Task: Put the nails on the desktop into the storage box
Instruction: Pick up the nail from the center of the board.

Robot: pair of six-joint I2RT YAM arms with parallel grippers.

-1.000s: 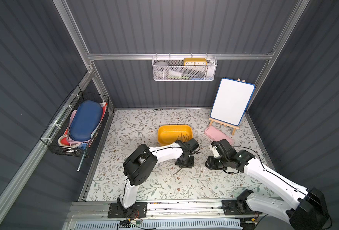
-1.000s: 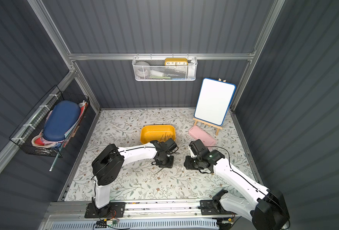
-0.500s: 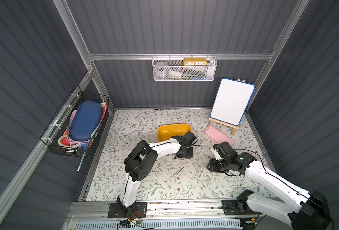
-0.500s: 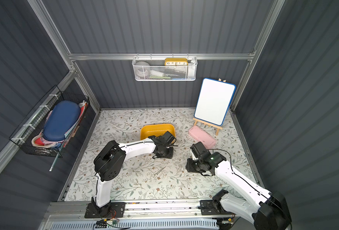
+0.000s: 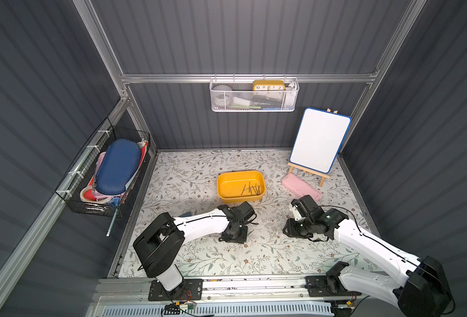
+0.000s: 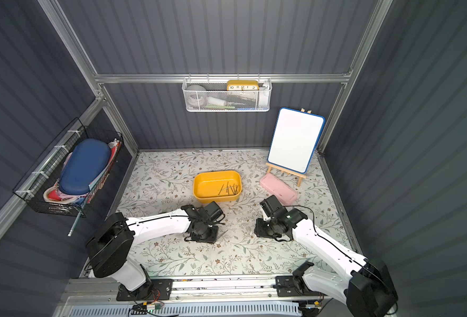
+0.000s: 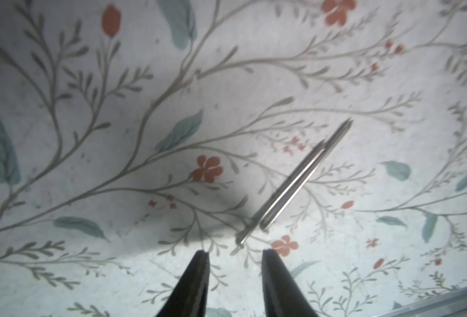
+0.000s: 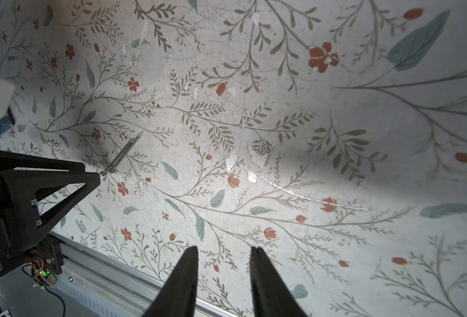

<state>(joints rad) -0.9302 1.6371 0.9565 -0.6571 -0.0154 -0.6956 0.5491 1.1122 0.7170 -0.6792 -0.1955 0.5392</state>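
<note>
Here, in the lower middle of a top view, the left end effector (image 5: 235,232) is hovering low over the desk (image 5: 188,175). In the left wrist view its fingers (image 7: 199,274) are standing apart with nothing between them. Just right of it, two nails (image 7: 295,181) are lying side by side on the print, touching along their length (their heads are pointing toward the fingertips, just short of them). Above, at the centre of the frame, the storage box (image 5: 218,184) is sitting with a loose heap of nails (image 5: 251,189) already inside, toward its right end. Further right, the right end effector (image 8: 224,248) is hanging over bare desk, its jaws likewise apart and empty, well away from the pair.

The step in hand looks like picking up that pair. I would be sliding the left fingers forward to straddle both shafts near mid-length. I would then be lowering until the tips are brushing the desk, and closing squarely across them. Gripping near the heads is risking one nail pivoting out.
</note>
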